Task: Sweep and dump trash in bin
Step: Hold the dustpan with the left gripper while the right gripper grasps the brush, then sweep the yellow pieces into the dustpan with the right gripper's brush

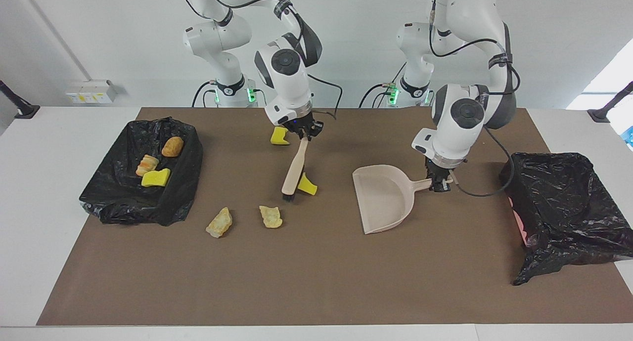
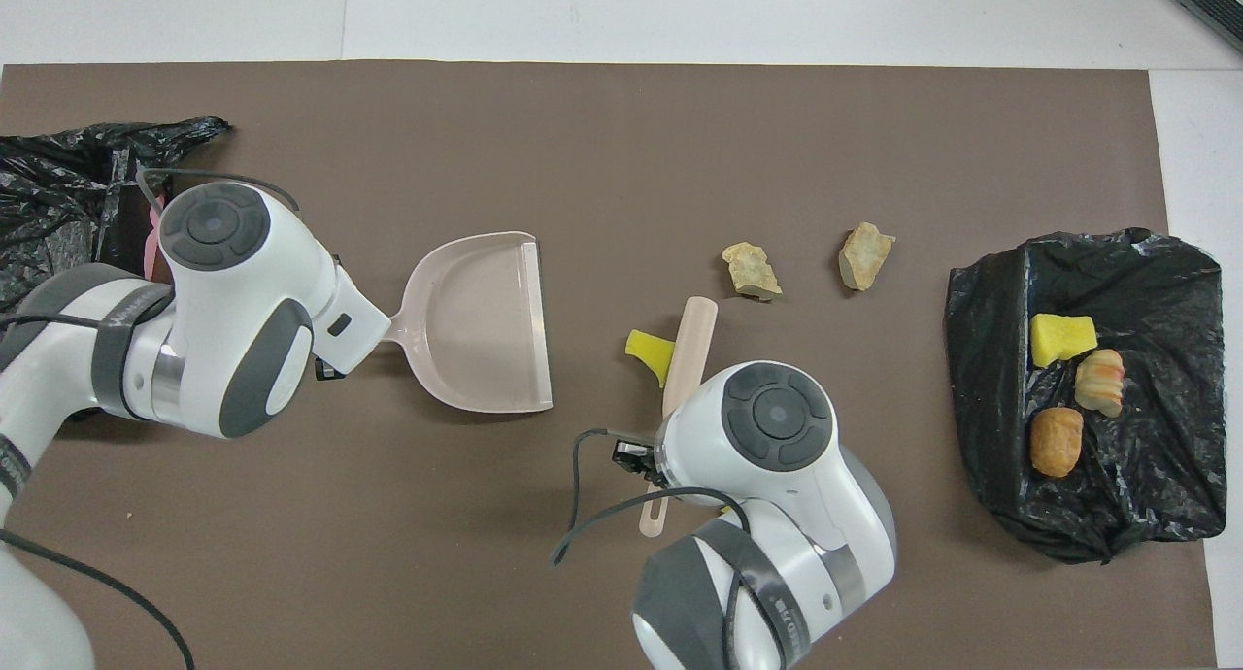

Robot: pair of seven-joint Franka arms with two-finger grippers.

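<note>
Seven trash scraps point(image 1: 307, 184): three in the bin at nine o'clock, four loose mid-bench, yellow sponges and tan lumps.

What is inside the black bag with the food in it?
In the black bag lie a yellow sponge chunk and two bread lumps. Anything under its folds is hidden.

Two glossy white arms, rounded shells with dark grey bands at the joints and grey round caps on the wrist housings (each cap a centre circle ringed with curved segments). Black cables loop loosely off both forearms. Green lights glow at the two bases. The right gripper point(image 1: 303, 131) and left gripper point(image 1: 440, 182) are small, black and boxy under white flanges.
</note>
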